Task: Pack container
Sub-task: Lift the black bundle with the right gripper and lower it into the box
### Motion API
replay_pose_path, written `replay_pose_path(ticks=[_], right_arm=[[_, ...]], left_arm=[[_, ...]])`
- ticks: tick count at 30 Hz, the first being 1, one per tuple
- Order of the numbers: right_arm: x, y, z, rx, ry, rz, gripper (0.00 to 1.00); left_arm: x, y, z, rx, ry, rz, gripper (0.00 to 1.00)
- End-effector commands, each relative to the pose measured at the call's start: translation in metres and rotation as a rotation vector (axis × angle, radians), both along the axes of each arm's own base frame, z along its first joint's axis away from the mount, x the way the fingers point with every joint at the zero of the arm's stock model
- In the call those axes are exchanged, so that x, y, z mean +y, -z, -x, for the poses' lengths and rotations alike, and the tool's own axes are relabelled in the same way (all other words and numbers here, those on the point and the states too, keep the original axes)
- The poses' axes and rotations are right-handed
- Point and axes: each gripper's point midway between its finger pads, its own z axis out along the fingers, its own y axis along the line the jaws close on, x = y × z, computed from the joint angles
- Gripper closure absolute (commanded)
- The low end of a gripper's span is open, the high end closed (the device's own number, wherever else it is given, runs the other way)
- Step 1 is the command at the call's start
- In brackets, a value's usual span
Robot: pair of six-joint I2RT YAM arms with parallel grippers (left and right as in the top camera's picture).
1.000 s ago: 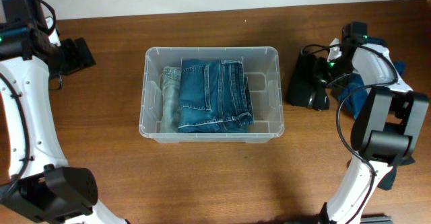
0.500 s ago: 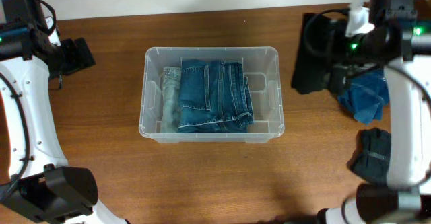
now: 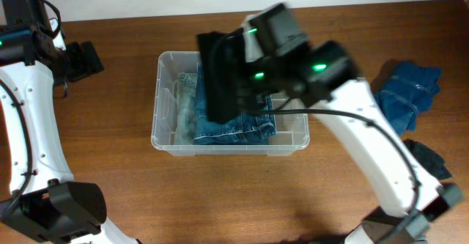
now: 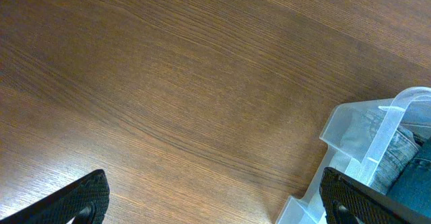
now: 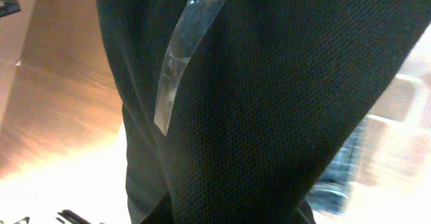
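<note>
Here the container [image 3: 229, 149] sits in the middle of the desk [image 3: 110, 178], with folded blue jeans [image 3: 253, 127] lying inside and a paler pair [image 3: 185, 105] beside them towards its left wall. The right claw [image 3: 238, 53] hangs above the container, closed tight on a black garment [image 3: 216, 83] that droops over the jeans and fills the right wrist view. The left claw [image 4: 215, 198] hovers over bare desk off the container's far left corner, fingers spread wide and holding nothing. More blue cloth [image 3: 407, 90] lies on the desk to the right, well apart from the container.
</note>
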Motion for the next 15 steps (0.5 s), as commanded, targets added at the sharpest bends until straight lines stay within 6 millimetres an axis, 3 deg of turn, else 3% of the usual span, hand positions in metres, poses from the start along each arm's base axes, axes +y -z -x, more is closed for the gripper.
replay_pose_path(ticks=[1,7,10,15], right_arm=[[0.044,0.031,-0.002,0.065,0.042,-0.007,0.82],[0.097,0.084,-0.001,0.155,0.048,-0.01,0.83],[0.112,0.101,-0.002,0.165,0.037,-0.007,0.84],[0.116,0.122,-0.007,0.216,0.112,-0.007,0.82]], left_arm=[[-0.001,-0.006,0.0,-0.018,-0.003,0.005,0.01],[-0.001,-0.006,0.0,-0.018,-0.003,0.005,0.0],[0.0,-0.006,0.0,-0.018,-0.003,0.005,0.01],[0.0,-0.006,0.0,-0.018,-0.003,0.005,0.01]])
